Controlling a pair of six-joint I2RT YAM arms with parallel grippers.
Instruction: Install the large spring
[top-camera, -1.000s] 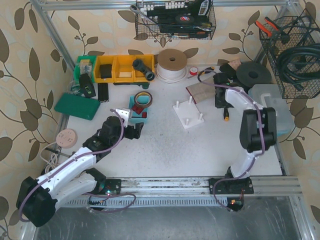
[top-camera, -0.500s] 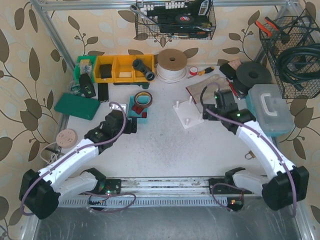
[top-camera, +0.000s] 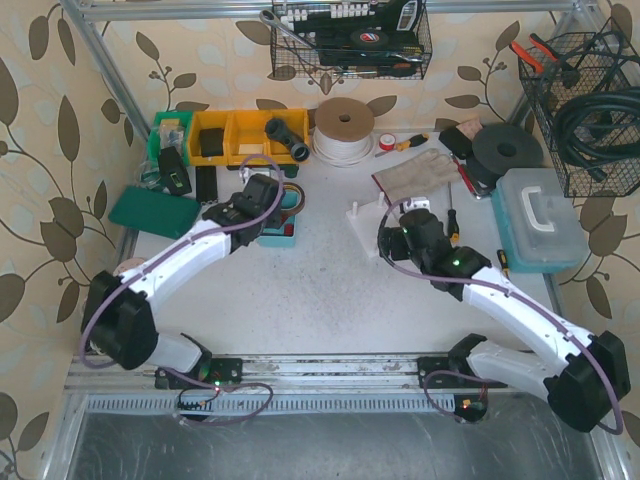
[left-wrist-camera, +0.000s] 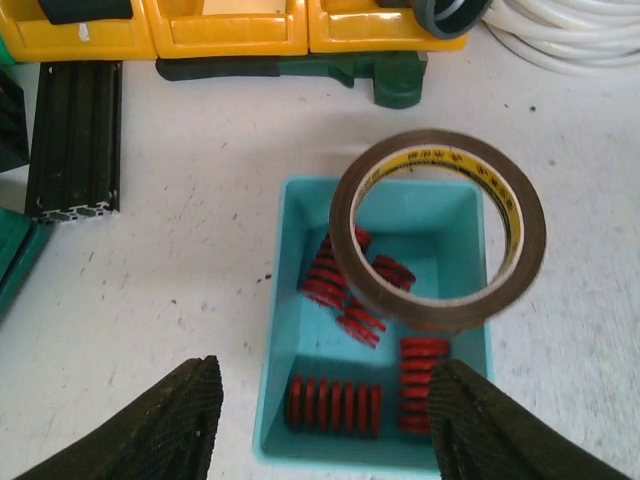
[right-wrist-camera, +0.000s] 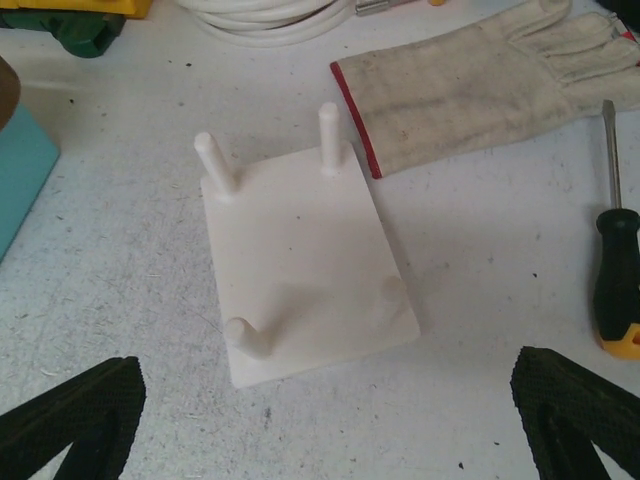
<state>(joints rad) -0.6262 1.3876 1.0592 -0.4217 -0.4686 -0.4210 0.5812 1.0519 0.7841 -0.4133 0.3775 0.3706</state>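
The white table (top-camera: 320, 290) is crowded along its far edge, and both arms reach out over its middle. In the top view the left arm (top-camera: 190, 255) stretches to the far centre-left and covers most of what lies under its wrist. The right arm (top-camera: 510, 300) bends in from the right and hides the near part of the white peg plate (right-wrist-camera: 300, 270).

The right wrist view shows that plate whole. It lies flat with four upright pegs, though the near right peg is blurred against the plate. The right gripper (right-wrist-camera: 327, 390) hangs above the plate's near edge with its jaws spread wide and nothing between them. Only the dark finger ends show, cut off at the bottom corners. A work glove (right-wrist-camera: 480, 80) lies just beyond the plate, its fingers running out of the picture.

The left gripper (left-wrist-camera: 322, 400) hovers over the near end of a teal bin (left-wrist-camera: 275, 300), jaws apart and holding nothing. A tape roll (left-wrist-camera: 430, 312) leans across the bin's far right side and hides part of its contents.

A screwdriver (right-wrist-camera: 615, 270) lies right of the plate, its handle clipped by the edge.

The red springs (left-wrist-camera: 335, 405) lie loose inside the bin. Several are half hidden under the roll, so which one is the large spring cannot be told.
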